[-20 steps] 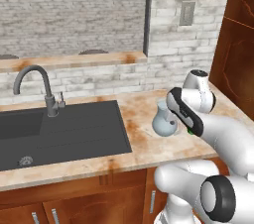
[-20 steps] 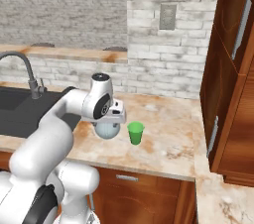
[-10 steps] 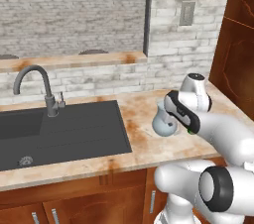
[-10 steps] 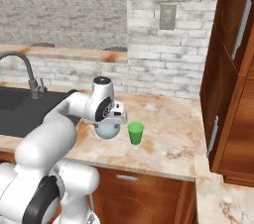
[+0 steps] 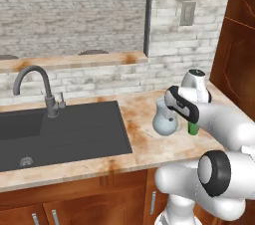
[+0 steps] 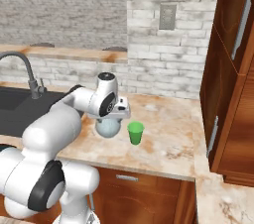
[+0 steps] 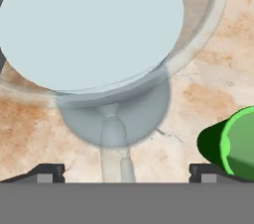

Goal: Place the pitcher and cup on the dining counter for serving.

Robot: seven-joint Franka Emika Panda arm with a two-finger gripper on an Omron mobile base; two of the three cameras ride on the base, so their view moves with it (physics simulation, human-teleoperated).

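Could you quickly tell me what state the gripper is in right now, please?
Gripper: open, fingertips spread wide either side of the pitcher, holding nothing yet.

Home kitchen, rendered. Black sink [image 5: 60,129] with grey tap [image 5: 37,87] at left of frame, set in a beige stained counter [image 5: 144,149]; white brick wall [image 6: 163,54] with outlet [image 6: 167,16] behind; wooden cabinets [image 6: 230,69] at right, with drawers [image 5: 74,204] along the bottom.
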